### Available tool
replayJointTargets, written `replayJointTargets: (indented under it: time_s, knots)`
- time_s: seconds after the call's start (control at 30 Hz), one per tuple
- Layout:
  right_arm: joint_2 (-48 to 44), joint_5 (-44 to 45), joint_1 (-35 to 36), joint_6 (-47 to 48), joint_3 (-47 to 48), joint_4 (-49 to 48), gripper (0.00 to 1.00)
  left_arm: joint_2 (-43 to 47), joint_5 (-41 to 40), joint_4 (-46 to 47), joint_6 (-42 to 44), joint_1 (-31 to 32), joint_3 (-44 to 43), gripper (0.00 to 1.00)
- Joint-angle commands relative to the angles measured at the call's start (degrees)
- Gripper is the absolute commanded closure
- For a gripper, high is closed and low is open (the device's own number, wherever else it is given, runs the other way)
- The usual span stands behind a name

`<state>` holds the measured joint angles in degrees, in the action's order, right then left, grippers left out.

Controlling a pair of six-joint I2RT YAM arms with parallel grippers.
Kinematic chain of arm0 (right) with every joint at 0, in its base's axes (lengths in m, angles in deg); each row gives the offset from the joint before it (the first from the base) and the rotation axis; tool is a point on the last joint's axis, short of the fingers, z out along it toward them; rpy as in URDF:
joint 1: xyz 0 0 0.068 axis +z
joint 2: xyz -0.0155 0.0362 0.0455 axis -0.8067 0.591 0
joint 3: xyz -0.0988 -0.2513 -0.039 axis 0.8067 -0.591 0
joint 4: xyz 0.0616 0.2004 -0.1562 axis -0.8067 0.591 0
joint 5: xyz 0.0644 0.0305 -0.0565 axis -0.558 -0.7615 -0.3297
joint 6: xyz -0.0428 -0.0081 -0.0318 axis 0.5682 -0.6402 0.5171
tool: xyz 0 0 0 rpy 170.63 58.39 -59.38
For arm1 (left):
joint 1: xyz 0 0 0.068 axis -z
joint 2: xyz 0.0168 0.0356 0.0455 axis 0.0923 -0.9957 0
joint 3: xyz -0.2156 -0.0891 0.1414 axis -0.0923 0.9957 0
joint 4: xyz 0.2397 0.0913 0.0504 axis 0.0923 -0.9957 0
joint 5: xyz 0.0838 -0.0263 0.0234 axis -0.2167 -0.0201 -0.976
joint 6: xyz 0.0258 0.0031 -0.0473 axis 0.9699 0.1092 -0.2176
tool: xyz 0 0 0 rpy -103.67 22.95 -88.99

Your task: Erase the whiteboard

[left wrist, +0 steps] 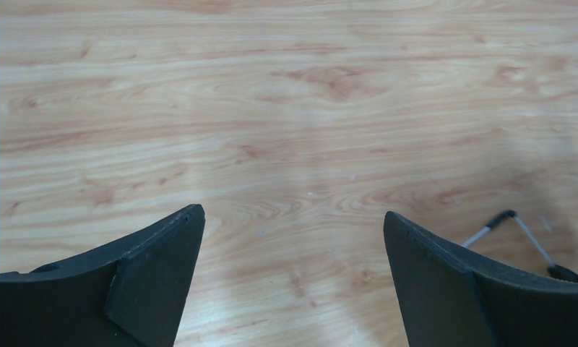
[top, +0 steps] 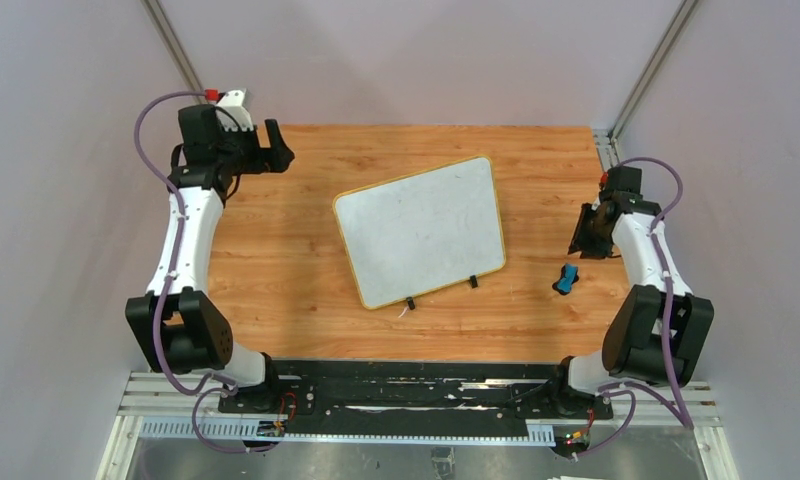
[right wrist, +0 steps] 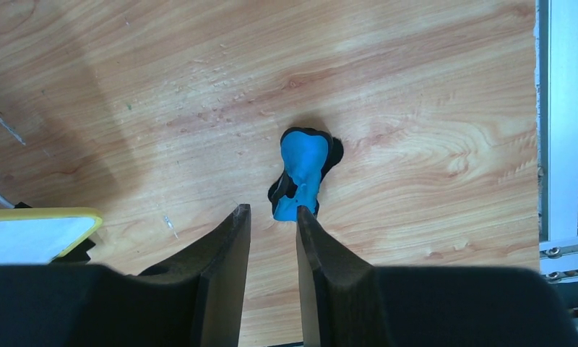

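Observation:
The whiteboard (top: 421,230) lies flat and slightly turned at the table's middle, white with a yellow rim and two black clips (top: 472,282) on its near edge; one corner (right wrist: 33,233) shows in the right wrist view. A small blue and black eraser (top: 567,279) lies on the wood to the board's right. My right gripper (top: 588,232) hovers just beside the eraser (right wrist: 304,170), jaws a narrow gap apart with nothing between them (right wrist: 272,209). My left gripper (top: 279,150) is at the far left back, wide open over bare wood (left wrist: 292,212).
A metal rail (right wrist: 564,123) runs along the table's right edge close to the eraser. A thin wire loop (left wrist: 517,230) shows at the lower right of the left wrist view. Grey walls enclose the table on three sides.

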<state>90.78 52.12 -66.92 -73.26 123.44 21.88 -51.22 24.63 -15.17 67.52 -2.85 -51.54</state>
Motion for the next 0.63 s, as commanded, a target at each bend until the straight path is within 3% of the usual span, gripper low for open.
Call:
replayJointTargets:
  time_s: [0.0,0.23,0.6]
  knots:
    - [-2.19,3.13,2.31,-0.49,-1.48,-2.26,0.71,1.88,-11.21,5.75,-0.3,0.04,5.65,0.02]
    - [-3.45,9.51,6.15,-0.26,-3.51,-5.95,0.72,12.48,-14.85,32.57,-1.95,0.0,28.93,0.02]
    - [-5.01,13.05,8.31,-0.51,-5.11,-10.44,0.78,8.64,-11.18,28.72,-2.42,0.04,29.32,0.02]
